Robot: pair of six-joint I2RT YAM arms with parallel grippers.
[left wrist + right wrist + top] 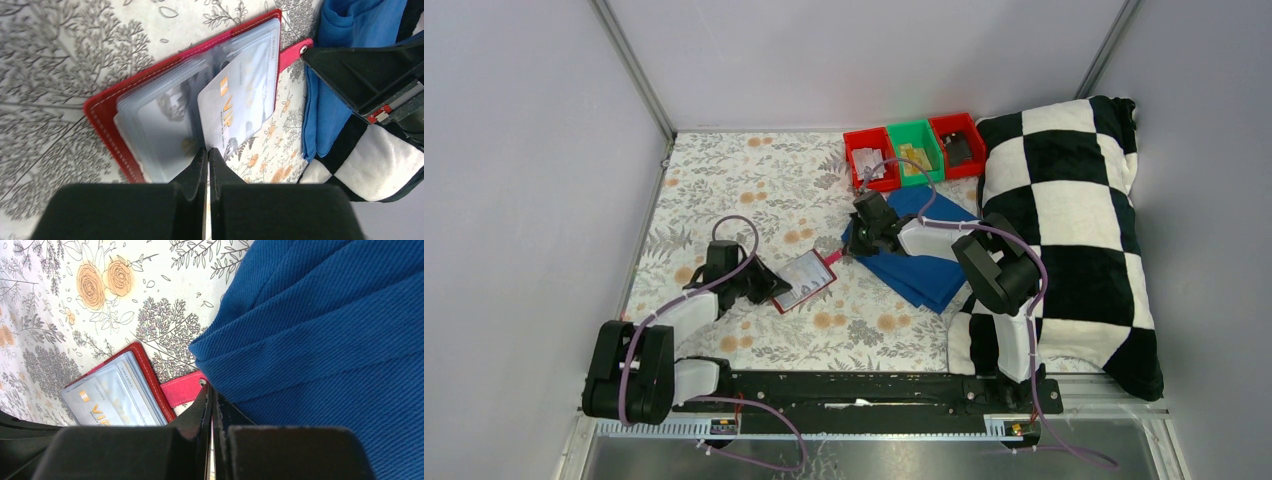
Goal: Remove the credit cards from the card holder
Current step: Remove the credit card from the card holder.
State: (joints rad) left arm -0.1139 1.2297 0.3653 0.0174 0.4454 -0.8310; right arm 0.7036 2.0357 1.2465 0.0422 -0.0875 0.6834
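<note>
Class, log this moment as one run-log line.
left gripper: shut on pale card | right gripper: shut on strap tab | card holder: open

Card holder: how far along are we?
Done: card holder lies open, right claw shut on its strap tab. In hand: left claw shut on the pale VIP card, tilted part-way out of its sleeve. Left: pulling it free, then the greyish card in the sleeves.

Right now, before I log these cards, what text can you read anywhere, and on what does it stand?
"VIP": orange letters on the pale card sticking out of the card holder.
Small print on that card: too blurred to read.
Faint line on the clear sleeves: too small to read.
</note>
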